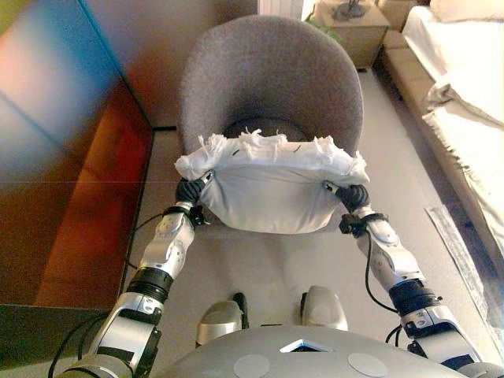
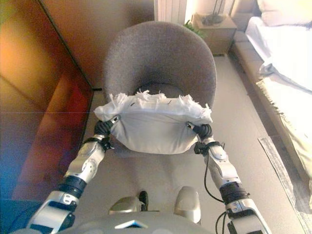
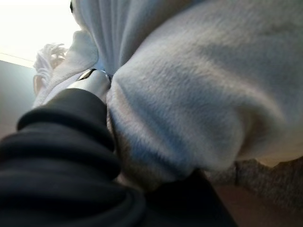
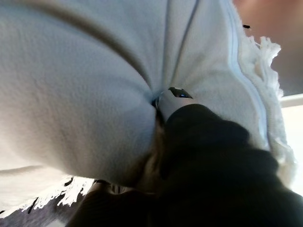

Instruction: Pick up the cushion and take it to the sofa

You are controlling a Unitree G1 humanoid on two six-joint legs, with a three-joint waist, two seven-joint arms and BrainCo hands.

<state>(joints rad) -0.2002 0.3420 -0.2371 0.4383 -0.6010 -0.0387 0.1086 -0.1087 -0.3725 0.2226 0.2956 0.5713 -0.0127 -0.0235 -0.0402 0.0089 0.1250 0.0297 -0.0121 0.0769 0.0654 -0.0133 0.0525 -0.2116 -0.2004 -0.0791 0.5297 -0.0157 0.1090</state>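
The white cushion point(image 1: 268, 197) with a fringed top edge is held up between both my hands, just in front of the seat of a grey round-backed chair point(image 1: 272, 75). My left hand point(image 1: 190, 191) grips its left end and my right hand point(image 1: 351, 196) its right end. In each wrist view the thumb digs into the cloth, which creases around it, in the left wrist view point(image 3: 92, 82) and the right wrist view point(image 4: 170, 101). The fingers are under the cushion point(image 3: 213, 85). The cream bed point(image 1: 465, 87) with white bedding stands at the far right.
A dark wooden cabinet point(image 1: 71, 197) runs along my left. A small wooden side table point(image 1: 356, 35) stands behind the chair, next to the head of the bed. A rug edge point(image 1: 457, 244) lies on the floor at right. Beige floor lies between chair and bed.
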